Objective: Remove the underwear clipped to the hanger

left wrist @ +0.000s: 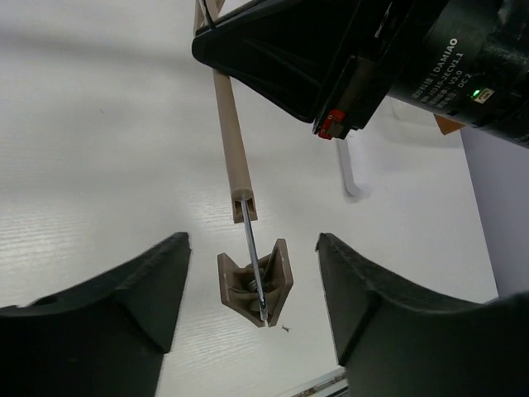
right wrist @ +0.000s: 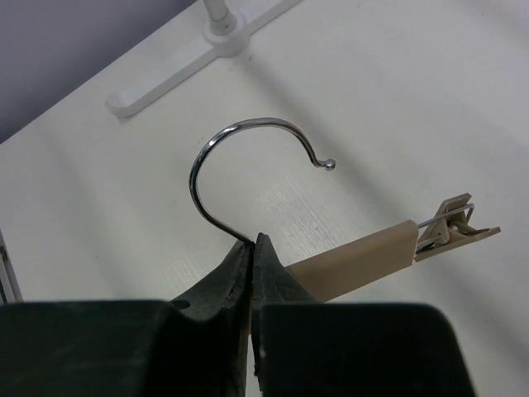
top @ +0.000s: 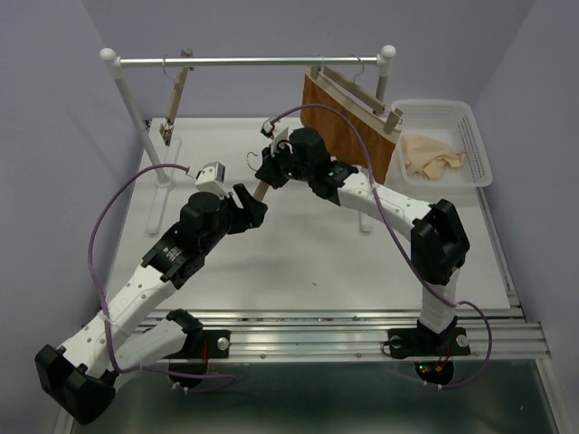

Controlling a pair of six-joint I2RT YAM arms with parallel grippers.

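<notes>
My right gripper (right wrist: 252, 263) is pressed shut on the bare hanger (right wrist: 355, 258) at the base of its hook (right wrist: 216, 157). My left gripper (left wrist: 252, 269) is spread around an end clip (left wrist: 277, 277).

The left jaws stand on either side of that clip without touching it, and it holds no cloth. The bar's long axis runs from the right gripper toward the left one. The underwear (top: 432, 154) lies crumpled in the basket (top: 477, 136) at the table's (top: 298, 262) far right, well apart from the hanger and nearer my right arm. I judge the unclipping done.
</notes>
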